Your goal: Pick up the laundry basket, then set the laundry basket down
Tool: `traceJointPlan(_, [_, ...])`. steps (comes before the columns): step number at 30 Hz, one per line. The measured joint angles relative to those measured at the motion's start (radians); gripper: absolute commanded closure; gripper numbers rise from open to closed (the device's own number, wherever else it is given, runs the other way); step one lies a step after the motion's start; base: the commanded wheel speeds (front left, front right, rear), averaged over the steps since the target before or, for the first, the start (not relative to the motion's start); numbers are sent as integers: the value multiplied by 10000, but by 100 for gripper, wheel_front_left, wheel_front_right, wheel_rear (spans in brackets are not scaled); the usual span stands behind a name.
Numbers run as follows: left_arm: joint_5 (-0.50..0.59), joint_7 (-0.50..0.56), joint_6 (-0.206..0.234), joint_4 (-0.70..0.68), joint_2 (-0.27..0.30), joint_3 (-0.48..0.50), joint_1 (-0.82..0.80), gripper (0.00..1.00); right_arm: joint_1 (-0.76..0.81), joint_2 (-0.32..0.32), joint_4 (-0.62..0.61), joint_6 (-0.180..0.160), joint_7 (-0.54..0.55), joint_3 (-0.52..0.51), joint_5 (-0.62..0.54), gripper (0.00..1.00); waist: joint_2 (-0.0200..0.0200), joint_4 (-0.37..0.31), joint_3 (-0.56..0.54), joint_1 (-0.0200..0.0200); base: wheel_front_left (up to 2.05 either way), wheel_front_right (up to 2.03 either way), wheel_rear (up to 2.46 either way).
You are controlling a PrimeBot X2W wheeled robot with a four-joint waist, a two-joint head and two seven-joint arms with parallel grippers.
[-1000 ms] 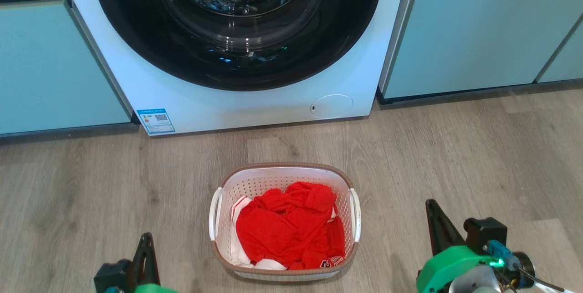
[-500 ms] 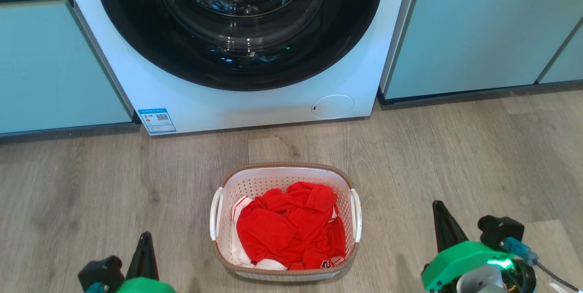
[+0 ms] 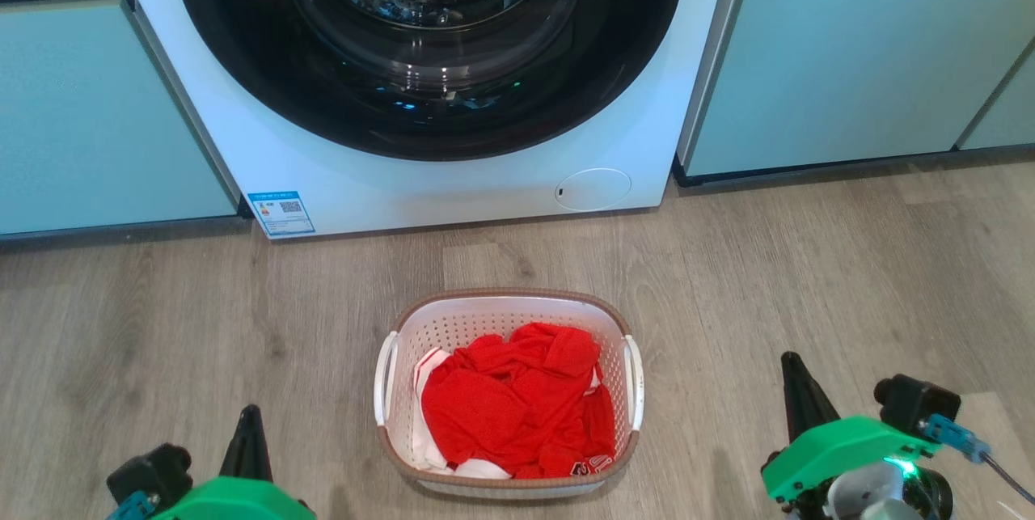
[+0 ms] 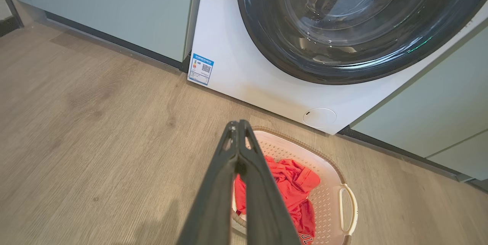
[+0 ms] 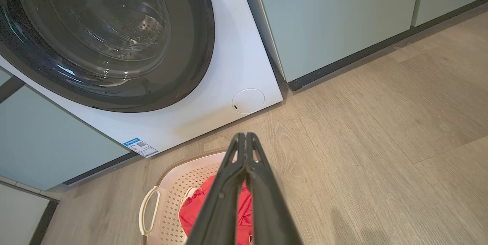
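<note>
The laundry basket (image 3: 505, 292) stands on the wooden floor (image 3: 162, 326) just before the washer (image 3: 453, 188), between the left gripper (image 3: 248, 416) and the right gripper (image 3: 791, 368). Both have their jaws clenched on nothing and are clear of it. It is thin perforated plastic with a red garment (image 3: 509, 411) inside. What lies beneath the garment is hidden, so it is probably light, though it may flex. The white side handles (image 3: 636, 382) look the soundest holds.

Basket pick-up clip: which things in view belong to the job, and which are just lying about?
Job: laundry basket, on the floor; left gripper and right gripper, both shut, either side, not touching it.
Lying about: red clothes inside the basket; washer; cabinets.
</note>
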Motion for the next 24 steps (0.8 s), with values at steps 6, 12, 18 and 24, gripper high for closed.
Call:
traceJointPlan(6, [-700,174,-86,27,-2,42,-148,100,-1,-52,-17,0,142,-134,696,100,0,21,2,0,0,0,0])
traceJointPlan(12, [-1524,355,-180,61,-2,109,-239,100,-14,-67,-50,0,295,-265,1486,100,0,46,4,0,0,0,0])
traceJointPlan(18, [-2100,525,-270,77,-2,228,-399,100,-31,-69,-79,0,464,-359,2061,100,0,63,5,0,0,0,0])
traceJointPlan(24, [-2817,702,-410,104,-2,334,-520,100,-73,-73,-125,0,604,-512,2732,100,0,85,7,0,0,0,0])
